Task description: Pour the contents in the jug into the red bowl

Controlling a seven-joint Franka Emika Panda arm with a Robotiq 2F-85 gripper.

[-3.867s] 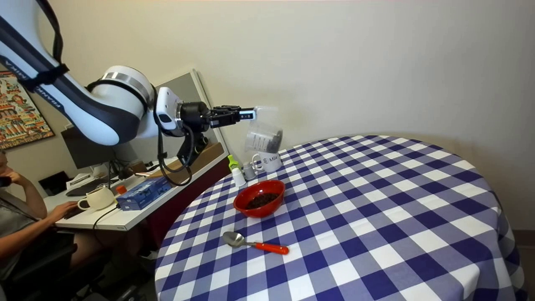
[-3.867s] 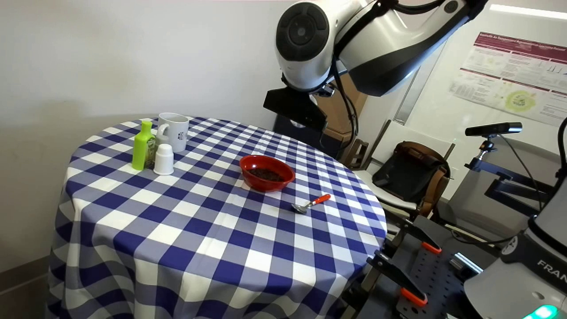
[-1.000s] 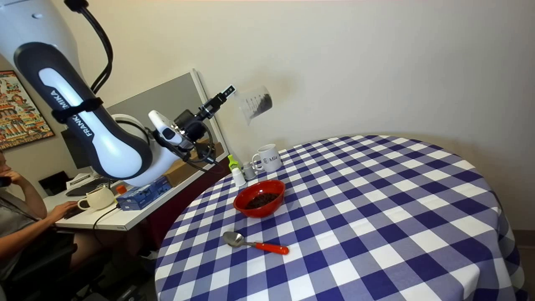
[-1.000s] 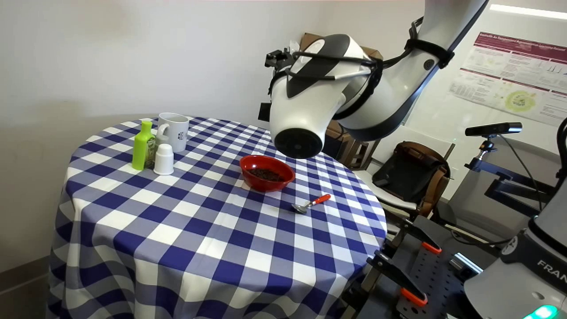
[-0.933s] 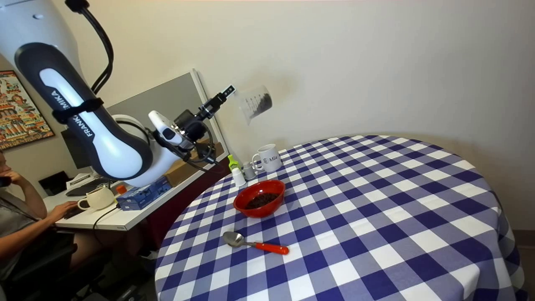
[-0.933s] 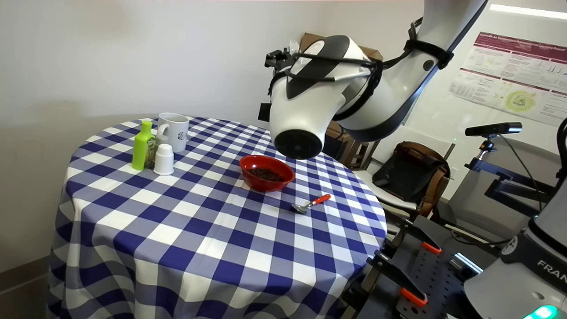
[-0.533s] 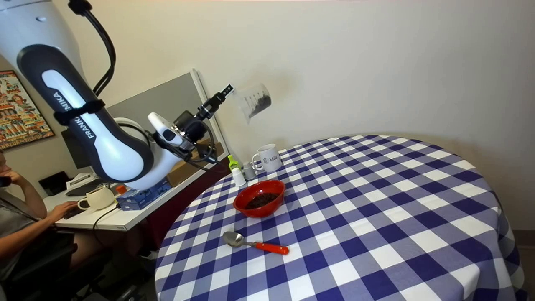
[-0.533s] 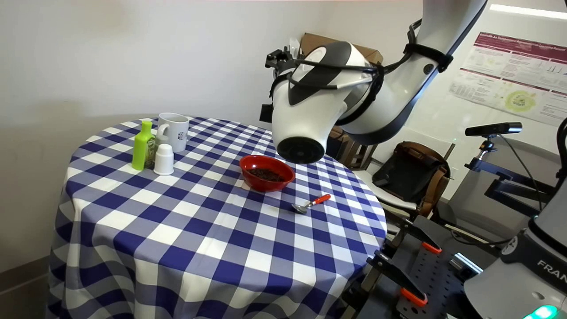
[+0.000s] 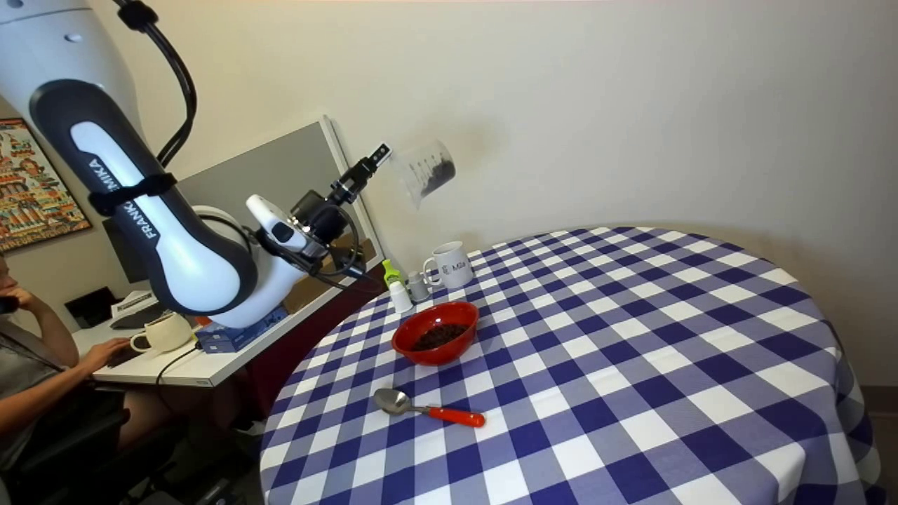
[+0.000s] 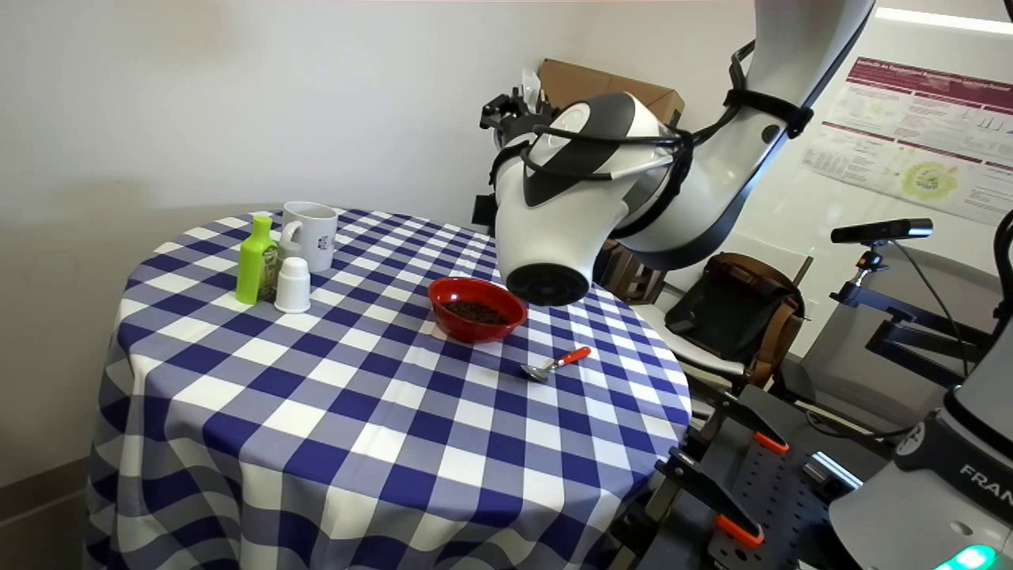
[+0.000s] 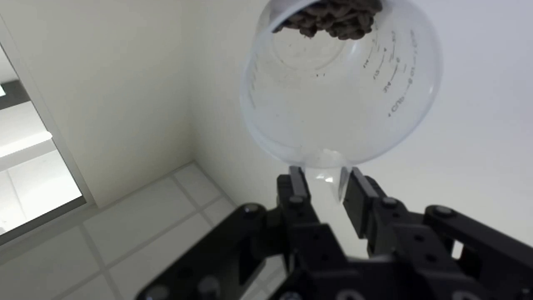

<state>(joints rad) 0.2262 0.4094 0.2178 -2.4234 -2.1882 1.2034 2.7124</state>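
The claw (image 11: 324, 181) pinches the clear jug (image 9: 426, 172) by its handle, up in the air well above the checked tablecloth (image 9: 631, 379). The jug is tipped well over, mouth toward the claw, with dark brown pieces (image 11: 333, 21) bunched near its base. Down on the tablecloth, nearest me, lies a spoon (image 9: 449, 415), its orange-red handle pointing right. Just beyond it sits the red bowl (image 9: 449, 353), dark bits (image 9: 440, 337) in the bottom; it's lower than the jug, though I can't tell whether it's straight beneath. Farther on and a little left, a white shaker (image 9: 400, 298) and a grey shaker (image 9: 418, 286) stand side by side, a green bottle (image 9: 390, 271) showing behind the white one. Farther again, to their right, there's a white mug (image 9: 456, 265), handle to the left. Off left, somebody (image 9: 42, 396) sits at a white desk (image 9: 189, 368), and at the back stands the pale wall (image 9: 666, 112).
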